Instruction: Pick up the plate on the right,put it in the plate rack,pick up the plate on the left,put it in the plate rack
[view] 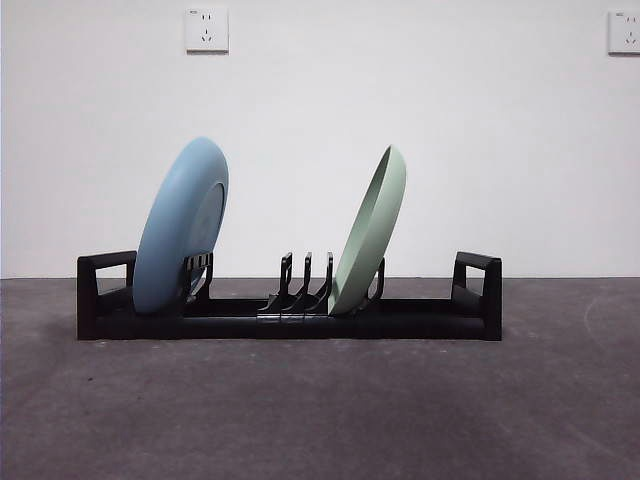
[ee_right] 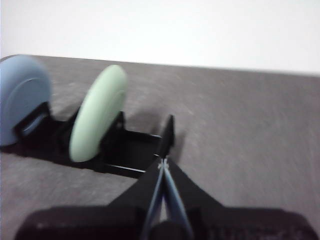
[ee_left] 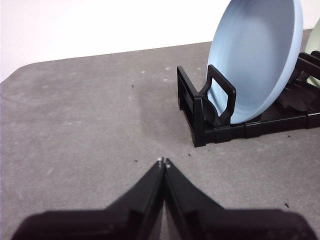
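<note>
The black plate rack (view: 400,318) lies across the grey table. A light blue plate (view: 182,225) leans on edge in its left end, and a pale green plate (view: 371,228) leans on edge right of the middle dividers. Neither arm appears in the front view. My left gripper (ee_left: 163,162) is shut and empty above the table, off the rack's left end (ee_left: 220,100), with the blue plate (ee_left: 257,55) beyond it. My right gripper (ee_right: 163,165) is shut and empty off the rack's right end (ee_right: 167,132), facing the green plate (ee_right: 97,112) and blue plate (ee_right: 22,95).
Several curved dividers (view: 305,282) stand between the two plates. A white wall with two sockets (view: 206,29) rises behind the table. Open grey tabletop (view: 320,410) lies in front of the rack.
</note>
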